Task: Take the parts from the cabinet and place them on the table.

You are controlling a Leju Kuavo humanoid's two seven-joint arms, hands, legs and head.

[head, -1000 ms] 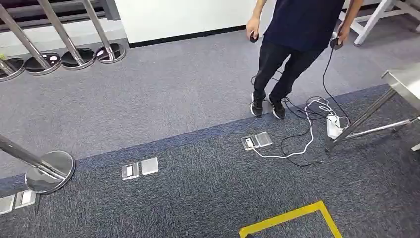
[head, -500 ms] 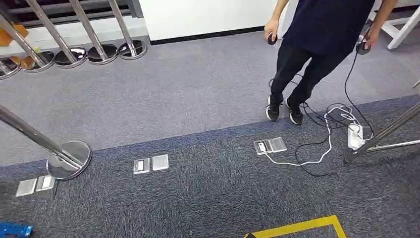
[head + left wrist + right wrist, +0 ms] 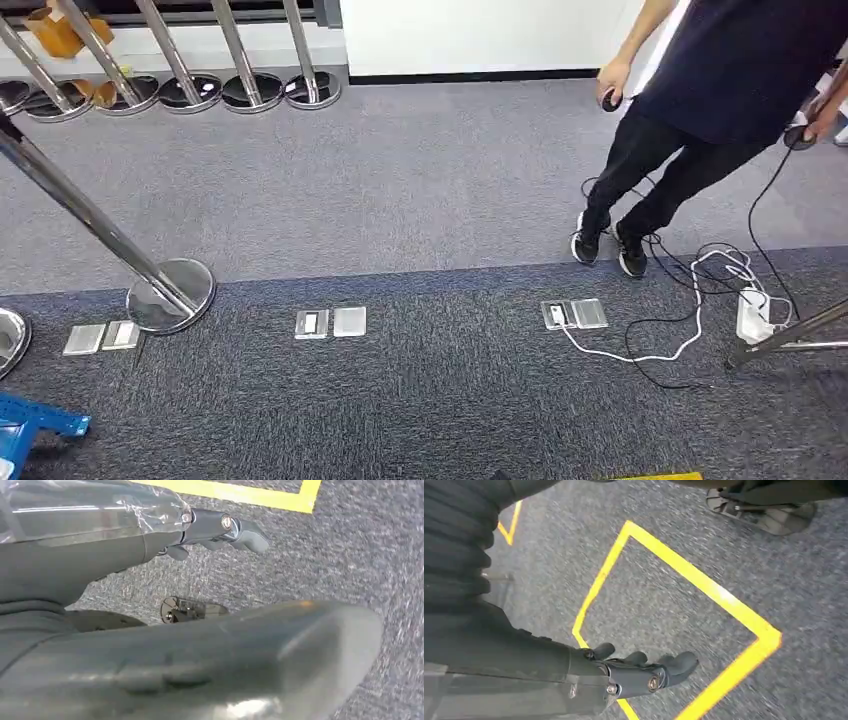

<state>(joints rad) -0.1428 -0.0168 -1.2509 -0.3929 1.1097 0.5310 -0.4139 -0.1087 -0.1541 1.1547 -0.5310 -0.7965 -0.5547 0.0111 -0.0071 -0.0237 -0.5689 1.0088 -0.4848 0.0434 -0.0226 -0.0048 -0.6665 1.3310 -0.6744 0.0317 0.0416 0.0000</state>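
Down by the robot's sides, the left hand (image 3: 220,530) and the right hand (image 3: 639,672) both hang over the grey carpet (image 3: 400,190) with fingers loosely apart and nothing in them. No cabinet or parts can be made out for certain from here, so where the parts are cannot be told; ahead are a person (image 3: 700,120) standing among loose cables (image 3: 690,300), a shiny post (image 3: 110,235) on a round base, and flat metal floor boxes (image 3: 330,322). If the robot walks on without care, its feet could catch a cable or bump the post, and it might trip or knock something over.
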